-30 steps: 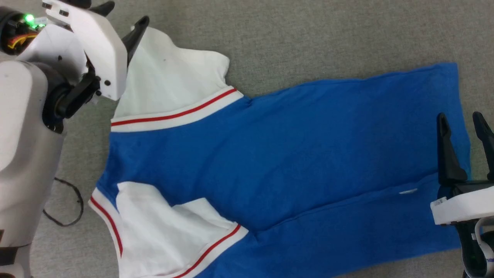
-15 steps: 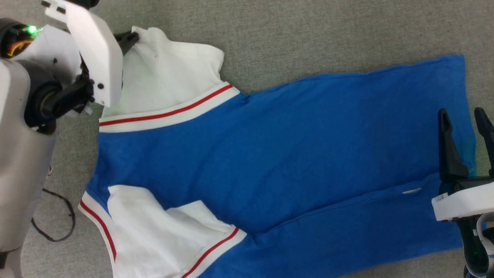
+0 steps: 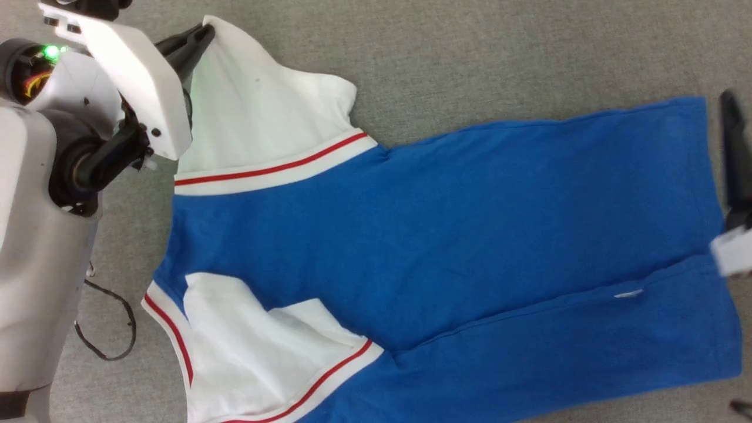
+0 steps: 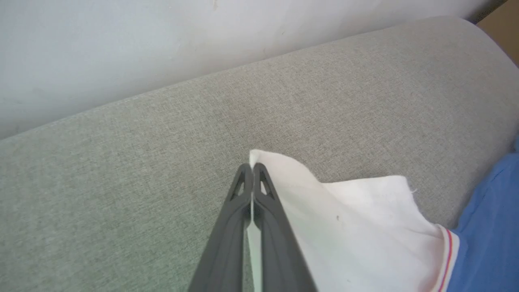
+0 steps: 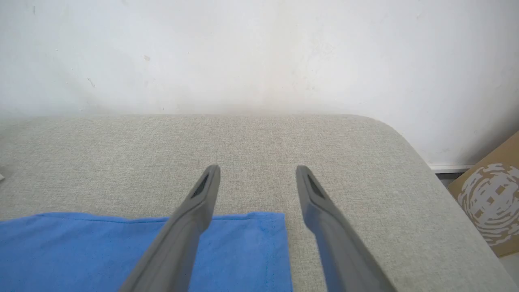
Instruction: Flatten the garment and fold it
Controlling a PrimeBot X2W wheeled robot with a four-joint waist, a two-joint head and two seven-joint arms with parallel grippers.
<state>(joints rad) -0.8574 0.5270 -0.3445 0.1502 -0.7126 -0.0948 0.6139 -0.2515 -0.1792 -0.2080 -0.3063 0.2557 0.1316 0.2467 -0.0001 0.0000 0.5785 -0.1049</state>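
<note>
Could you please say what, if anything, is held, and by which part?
Left gripper pinches the garment by a corner of its white sleeve; right gripper holds nothing.

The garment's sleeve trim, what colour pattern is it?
The sleeve trim is white with one red stripe; clearest in the head view.

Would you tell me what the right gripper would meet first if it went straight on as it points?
Likely the grey surface beyond the garment's corner, then the white wall; depth is unclear.
</note>
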